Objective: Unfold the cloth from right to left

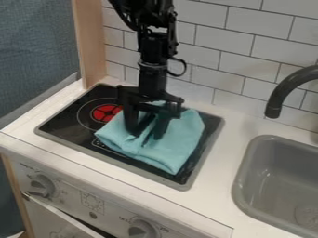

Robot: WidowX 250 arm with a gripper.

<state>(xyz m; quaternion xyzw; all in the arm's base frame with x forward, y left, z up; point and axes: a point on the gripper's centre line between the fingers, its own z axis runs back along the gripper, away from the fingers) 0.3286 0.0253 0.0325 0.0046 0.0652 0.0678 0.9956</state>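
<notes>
- The flat black stovetop with a red ring [67,119], set in the white table [214,188], gives the cloth a level bed, with some room on the left to open into.
- The folded turquoise cloth [177,148] lies across its middle and right, likely bunched for unfolding leftward.
- The black two-finger claw [146,135] points down at the cloth's middle, its fingers spread, probably to catch a loose layer.
</notes>
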